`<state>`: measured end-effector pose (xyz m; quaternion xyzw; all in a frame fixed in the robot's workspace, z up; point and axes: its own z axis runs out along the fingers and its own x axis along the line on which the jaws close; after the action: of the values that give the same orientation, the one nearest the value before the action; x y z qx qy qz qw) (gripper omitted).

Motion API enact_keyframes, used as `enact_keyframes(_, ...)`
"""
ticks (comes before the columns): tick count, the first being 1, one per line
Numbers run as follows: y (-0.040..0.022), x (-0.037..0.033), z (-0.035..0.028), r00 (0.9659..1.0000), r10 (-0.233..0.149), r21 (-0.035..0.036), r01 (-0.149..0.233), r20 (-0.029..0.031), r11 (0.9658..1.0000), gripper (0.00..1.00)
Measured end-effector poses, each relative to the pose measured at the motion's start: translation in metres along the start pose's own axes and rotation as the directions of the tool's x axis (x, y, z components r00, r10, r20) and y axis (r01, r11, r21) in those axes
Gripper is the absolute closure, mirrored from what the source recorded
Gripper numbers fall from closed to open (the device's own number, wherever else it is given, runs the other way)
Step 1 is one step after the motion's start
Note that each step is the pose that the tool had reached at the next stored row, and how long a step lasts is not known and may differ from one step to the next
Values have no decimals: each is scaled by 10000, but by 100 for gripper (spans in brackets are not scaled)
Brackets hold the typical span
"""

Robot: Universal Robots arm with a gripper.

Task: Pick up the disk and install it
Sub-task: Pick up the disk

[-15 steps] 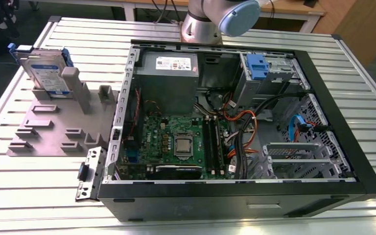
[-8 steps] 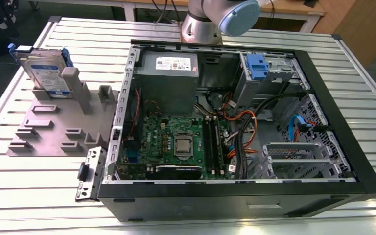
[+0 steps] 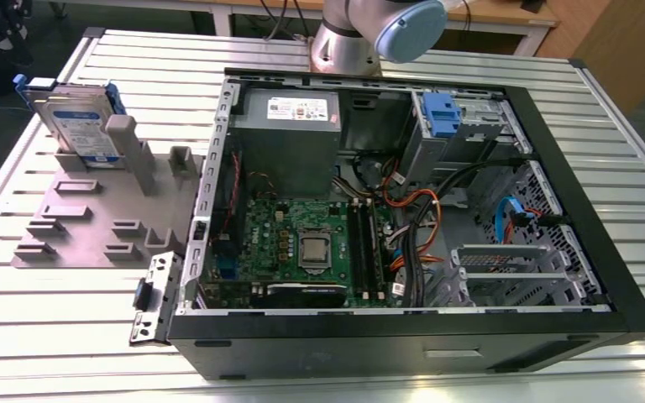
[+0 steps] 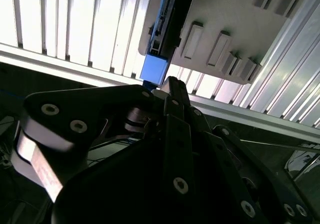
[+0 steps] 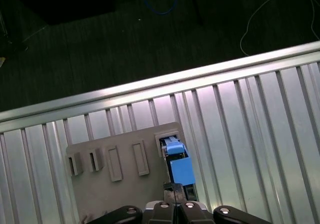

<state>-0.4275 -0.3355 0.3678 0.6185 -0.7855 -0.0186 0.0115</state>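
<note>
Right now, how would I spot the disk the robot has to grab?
Find the big open computer case on the table. On the exterior view's left of it sits a grey slotted holder, with the disk upright in it. It alone there is silver with blue rails.

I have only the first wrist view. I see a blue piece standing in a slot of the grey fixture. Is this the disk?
Observer: Yes. In the exterior view the disk stands upright in the fixture, its white-and-blue label showing.
Operator: Does the gripper touch it?
Observer: In the exterior view the disk's top edge is bare; nothing rests on it.
Operator: Where is the case?
Observer: The open case lies on the table, at the exterior view's right of the fixture.
</note>
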Motion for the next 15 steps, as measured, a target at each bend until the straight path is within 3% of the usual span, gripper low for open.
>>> enact_keyframes(3,0,0,0,10000,-15,-1,15,-1,10000,89)
enact_keyframes(5,4,1,22,9998,-176,49,176,2,9998,89)
enact_keyframes(10,60,15,59,9998,-186,450,182,99,9988,89)
enact_keyframes(13,69,18,77,9997,-213,466,206,150,9987,89)
enact_keyframes(15,69,18,79,9996,-238,462,230,150,9987,89)
